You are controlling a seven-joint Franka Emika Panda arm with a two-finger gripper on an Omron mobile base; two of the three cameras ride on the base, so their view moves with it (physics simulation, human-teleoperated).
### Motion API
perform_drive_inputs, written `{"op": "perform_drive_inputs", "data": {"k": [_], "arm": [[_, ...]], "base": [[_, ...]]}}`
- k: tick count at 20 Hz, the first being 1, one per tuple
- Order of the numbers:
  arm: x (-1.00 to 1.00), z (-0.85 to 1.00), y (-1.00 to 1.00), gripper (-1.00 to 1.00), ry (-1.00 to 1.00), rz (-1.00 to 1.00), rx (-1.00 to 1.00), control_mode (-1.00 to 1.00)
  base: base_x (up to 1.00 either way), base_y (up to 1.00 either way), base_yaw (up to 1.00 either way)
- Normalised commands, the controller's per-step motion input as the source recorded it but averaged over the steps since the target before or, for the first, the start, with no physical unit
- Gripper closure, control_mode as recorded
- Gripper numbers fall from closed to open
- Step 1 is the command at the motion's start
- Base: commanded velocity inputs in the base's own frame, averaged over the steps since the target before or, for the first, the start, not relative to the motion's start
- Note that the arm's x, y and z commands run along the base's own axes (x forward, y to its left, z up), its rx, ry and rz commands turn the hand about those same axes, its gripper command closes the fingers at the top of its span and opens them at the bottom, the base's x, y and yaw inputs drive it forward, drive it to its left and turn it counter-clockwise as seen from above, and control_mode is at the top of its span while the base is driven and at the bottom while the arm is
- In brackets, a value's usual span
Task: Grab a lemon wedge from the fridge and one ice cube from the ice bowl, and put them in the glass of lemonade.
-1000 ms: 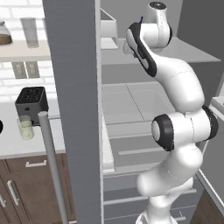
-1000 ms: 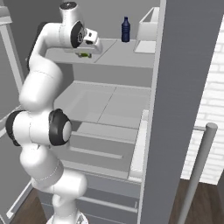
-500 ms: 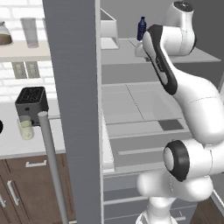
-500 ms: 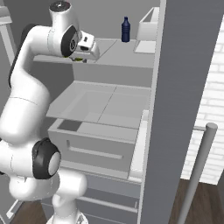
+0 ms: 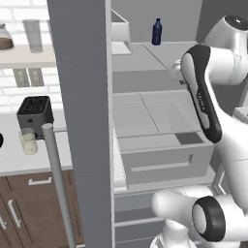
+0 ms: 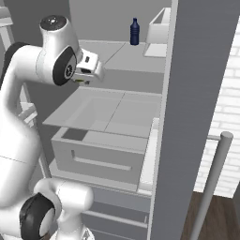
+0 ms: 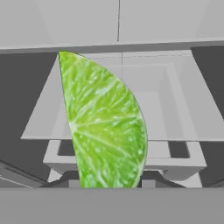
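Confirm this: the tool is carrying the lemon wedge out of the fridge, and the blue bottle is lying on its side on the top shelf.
Not quite. The blue bottle stands upright on the top shelf of the fridge, as the right base view shows. Only part of the rest holds: the hand view shows the lemon wedge held in the tool, over the open fridge drawer.

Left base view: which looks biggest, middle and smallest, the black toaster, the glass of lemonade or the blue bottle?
1. Black toaster
2. Glass of lemonade
3. Blue bottle, though it stands farther back, so it may only look smaller than the glass.

Dark blue bottle (image 5: 157, 32) upright, black toaster (image 5: 35, 111) on counter (image 5: 14, 162), brown cabinets (image 5: 29, 208) below
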Motion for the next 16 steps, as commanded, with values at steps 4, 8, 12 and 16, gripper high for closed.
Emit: {"op": "perform_drive_inputs", "data": {"k": [4, 8, 12, 16], "arm": [[-1.0, -0.37, -0.08, 1.0, 0.0, 0.0, 0.0, -1.0], [-0.99, -0.43, 0.0, 1.0, 0.03, 0.0, 0.0, -1.0], [-0.71, -0.35, 0.0, 1.0, 0.04, 0.0, 0.0, -1.0], [-0.12, -0.06, 0.0, 1.0, 0.01, 0.0, 0.0, -1.0]], "base": [[0.0, 0.0, 0.0], [0.0, 0.0, 0.0], [0.0, 0.0, 0.0], [0.0, 0.0, 0.0]]}}
